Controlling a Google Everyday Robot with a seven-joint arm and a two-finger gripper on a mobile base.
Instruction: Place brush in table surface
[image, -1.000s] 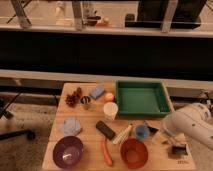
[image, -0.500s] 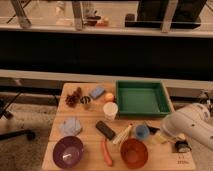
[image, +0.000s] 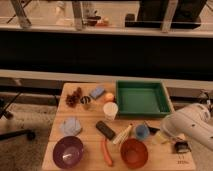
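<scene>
Brush (image: 181, 147), small stubby black with greyish top, on light tan plank tabletop (image: 90, 137), near gripper (image: 156, 131), apart from it; jaws wide.

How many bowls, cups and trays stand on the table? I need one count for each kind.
Bowls: 2 (purple bowl, orange bowl)
Cups: 2 (white cup, blue cup)
Trays: 1 (green tray)
Total: 5
Gripper: right of the blue cup.

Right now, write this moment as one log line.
small stubby black brush: on light wooden table surface, beside white arm | gripper: open, beside blue cup
</scene>
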